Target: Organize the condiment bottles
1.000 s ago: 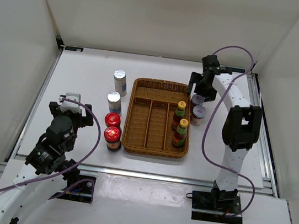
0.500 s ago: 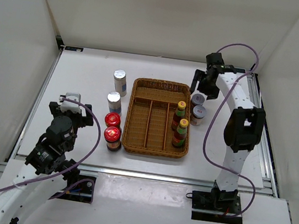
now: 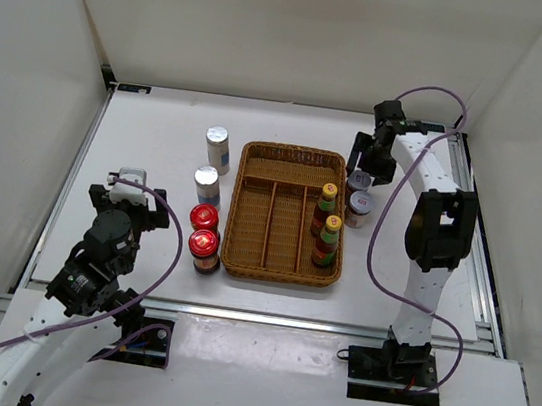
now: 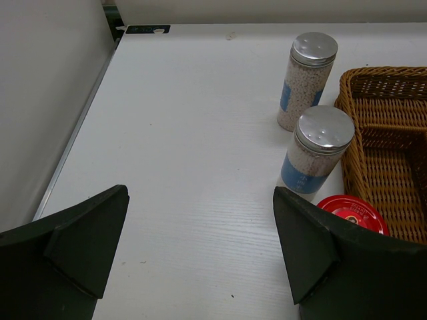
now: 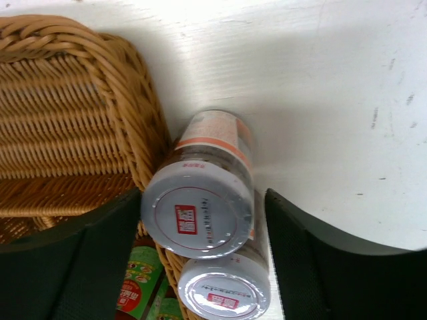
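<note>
condiment bottles [image 3: 205,244] sit around a tray [image 3: 293,154]: two shakers [image 3: 217,148] and two red-lidded jars [image 3: 204,217] just left of it, two sauce bottles [image 3: 326,208] upright in its right compartment, two grey-lidded jars [image 3: 359,207] just right of it. right gripper [image 5: 200,200] straddles the far grey jar [image 5: 197,212], jaws apart, not clamped. left gripper [image 4: 200,193] spread wide, empty, near the shakers.
</note>
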Robot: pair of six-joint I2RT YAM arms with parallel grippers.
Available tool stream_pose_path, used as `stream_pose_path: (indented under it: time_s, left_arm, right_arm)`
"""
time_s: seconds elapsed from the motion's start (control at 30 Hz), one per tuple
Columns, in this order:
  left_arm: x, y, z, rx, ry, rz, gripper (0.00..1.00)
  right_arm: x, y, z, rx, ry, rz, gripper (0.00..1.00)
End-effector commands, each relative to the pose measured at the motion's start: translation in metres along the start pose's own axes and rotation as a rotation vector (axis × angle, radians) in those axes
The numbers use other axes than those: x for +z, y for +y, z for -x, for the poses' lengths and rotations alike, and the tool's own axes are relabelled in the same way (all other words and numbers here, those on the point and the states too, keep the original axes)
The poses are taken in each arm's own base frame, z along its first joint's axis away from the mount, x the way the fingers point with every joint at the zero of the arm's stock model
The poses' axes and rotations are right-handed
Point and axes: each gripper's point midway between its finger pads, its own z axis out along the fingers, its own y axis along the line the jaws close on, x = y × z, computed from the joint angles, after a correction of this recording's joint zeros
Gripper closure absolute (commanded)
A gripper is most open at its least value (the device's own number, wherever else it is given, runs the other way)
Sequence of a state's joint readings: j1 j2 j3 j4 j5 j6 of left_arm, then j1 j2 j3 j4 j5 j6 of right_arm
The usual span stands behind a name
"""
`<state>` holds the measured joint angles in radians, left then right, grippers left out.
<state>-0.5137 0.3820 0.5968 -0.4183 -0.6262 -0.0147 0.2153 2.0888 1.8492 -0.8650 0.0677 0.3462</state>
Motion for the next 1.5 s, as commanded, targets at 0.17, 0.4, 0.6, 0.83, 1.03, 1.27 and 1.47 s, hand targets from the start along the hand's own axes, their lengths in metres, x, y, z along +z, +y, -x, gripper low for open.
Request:
stream_pose_path:
  time_s: [0.17, 0.4, 0.6, 0.83, 1.03, 1.27, 1.47]
  left_arm:
    - [0.001, -0.001, 0.001, 0.004, -0.005, 0.001, 0.00]
    - [0.000, 0.000, 0.003, -0.001, -0.012, 0.001, 0.00]
    - [0.000, 0.000, 0.003, -0.001, -0.012, 0.001, 0.00]
    - [0.000, 0.000, 0.003, -0.001, -0.012, 0.001, 0.00]
    - [0.000, 0.000, 0.003, -0.001, -0.012, 0.001, 0.00]
    - [0.000, 0.000, 0.003, -0.001, -0.012, 0.001, 0.00]
    - [-0.001, 0.001, 0.004, -0.007, -0.020, 0.001, 0.00]
  right_arm:
    - [0.010, -0.004, -0.014, 0.003, 0.052, -0.005, 0.30]
    - [0.005, -0.007, -0.004, 0.002, 0.020, -0.031, 0.52]
    - [-0.043, -0.004, 0.034, 0.027, -0.135, -0.035, 0.67]
    - [-0.081, 0.021, 0.058, -0.010, -0.222, -0.005, 0.77]
    - [-0.090, 0.052, 0.064, -0.084, -0.255, 0.061, 0.77]
    - [-0.085, 0.094, 0.062, -0.196, -0.264, 0.142, 0.81]
    - [-0.067, 0.112, 0.053, -0.237, -0.234, 0.158, 0.81]
